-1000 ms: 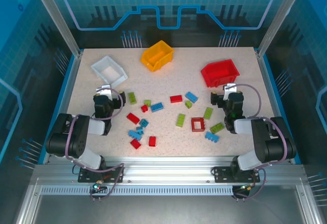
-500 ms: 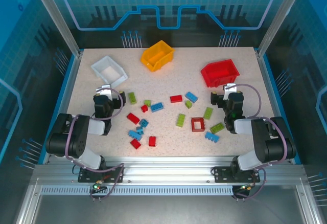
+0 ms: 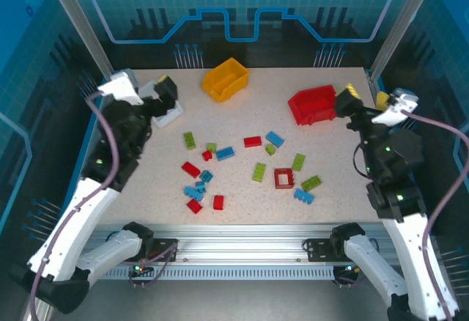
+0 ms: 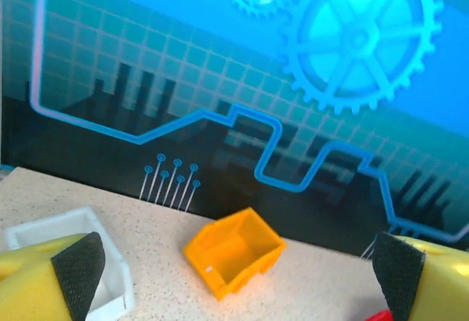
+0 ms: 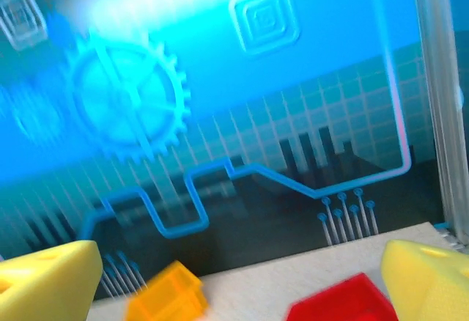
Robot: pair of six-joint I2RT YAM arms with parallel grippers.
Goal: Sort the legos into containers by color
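On the table (image 3: 337, 152) nothing has been sorted yet. All the legos (image 3: 252, 142) lie loose in the middle, and from above I can't see a brick in any of the bins.

Both arms are lifted at the back. The left gripper (image 3: 163, 94) hangs over the white bin (image 4: 113, 277) at ten o'clock. Its pads (image 4: 77, 273) are spread wide with nothing between them. The right gripper (image 3: 350, 101) sits just beside the red bin (image 3: 314, 105) at two o'clock, also gaping and empty. The orange-yellow bin (image 3: 226, 79) stands alone near twelve.

I'd worry most about the knot of bricks at about seven o'clock. Blue and red pieces lie so near each other there that wide-set jaws coming down could catch two colours at once, or shove a neighbour aside. The left gripper is too high above the white bin to clip its rim and shift it. The hollow red frame (image 3: 283, 179) has green bricks close by, so they could get dragged along with it.

By my count:
- three bins
- six lime green bricks
- six red bricks, frame included
- about six blue ones, though the clustered ones are hard to separate
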